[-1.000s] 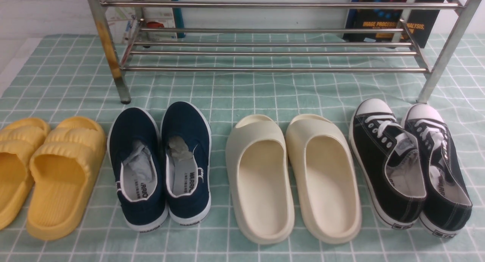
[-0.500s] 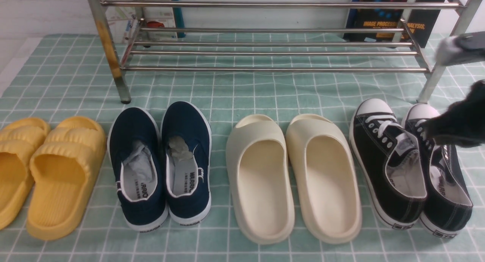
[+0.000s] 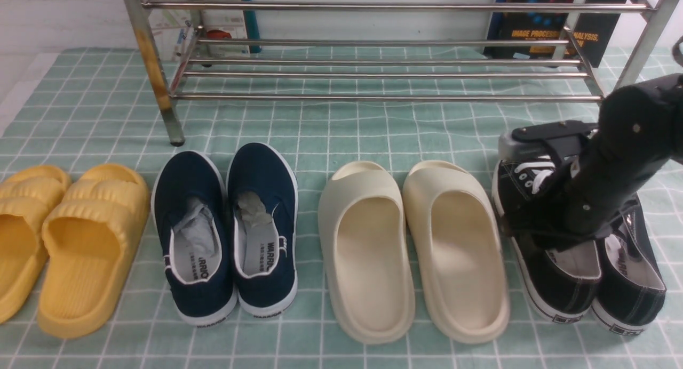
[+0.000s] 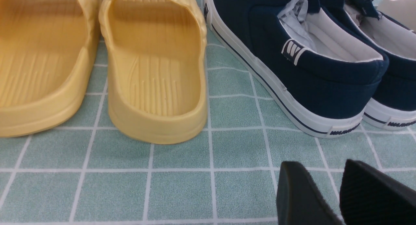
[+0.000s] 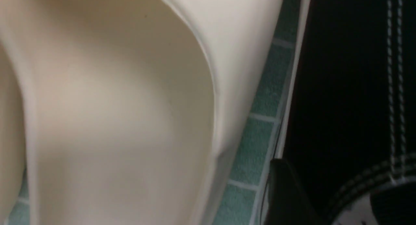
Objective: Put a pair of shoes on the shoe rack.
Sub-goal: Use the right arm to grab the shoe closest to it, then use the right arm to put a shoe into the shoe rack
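Four pairs stood before the shoe rack (image 3: 373,97), with the right gripper (image 3: 539,230) down on the black sneakers (image 3: 560,289).

Two yellow slides (image 3: 90,241), two navy slip-ons (image 3: 261,182), two cream slides (image 3: 368,251) and two sneakers stood toes toward the one rack, probably so each could slide straight forward. The sneakers sat on the cloth at the robot's far right, which likely explains that arm's reach. Its jaws had not yet closed on the inner sneaker. The left gripper (image 4: 321,176) hung parted and held nothing.
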`<state>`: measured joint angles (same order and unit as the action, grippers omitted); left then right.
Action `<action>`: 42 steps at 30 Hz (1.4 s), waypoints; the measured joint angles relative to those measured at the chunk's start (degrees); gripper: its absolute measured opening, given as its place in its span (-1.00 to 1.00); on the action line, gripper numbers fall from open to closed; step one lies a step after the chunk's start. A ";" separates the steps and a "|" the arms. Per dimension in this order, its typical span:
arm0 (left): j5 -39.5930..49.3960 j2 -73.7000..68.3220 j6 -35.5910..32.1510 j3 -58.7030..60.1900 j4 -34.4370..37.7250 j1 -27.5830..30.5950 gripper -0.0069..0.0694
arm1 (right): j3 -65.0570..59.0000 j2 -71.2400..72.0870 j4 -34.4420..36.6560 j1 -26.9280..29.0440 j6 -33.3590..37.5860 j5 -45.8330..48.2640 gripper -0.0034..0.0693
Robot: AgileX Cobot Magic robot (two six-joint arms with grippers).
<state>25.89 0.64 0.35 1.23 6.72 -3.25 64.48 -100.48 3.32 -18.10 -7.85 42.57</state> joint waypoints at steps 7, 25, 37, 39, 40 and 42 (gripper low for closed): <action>0.00 0.00 0.00 0.00 0.00 0.00 -0.25 | 0.31 -1.83 1.34 -0.19 -1.09 -1.84 -0.85; 0.00 0.00 0.00 0.00 0.00 0.00 -0.25 | 11.11 6.10 -1.22 -2.75 -0.53 6.48 -0.87; 0.00 0.00 0.00 0.00 0.00 0.00 -0.25 | 36.77 -13.67 -4.47 -2.55 -0.01 9.13 -0.87; 0.00 0.00 0.00 0.00 0.00 0.00 -0.25 | 42.03 -16.58 -4.42 -1.90 0.23 11.07 -0.87; 0.00 0.00 0.00 0.00 0.00 0.00 -0.25 | 44.54 -18.47 -4.29 -1.47 0.42 12.09 -0.87; 0.00 0.00 0.00 0.00 0.00 0.00 -0.25 | 48.15 -20.55 -4.21 -0.62 0.49 13.64 -0.86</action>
<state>25.89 0.64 0.35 1.23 6.72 -3.25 112.63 -121.03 -0.89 -18.73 -7.36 56.22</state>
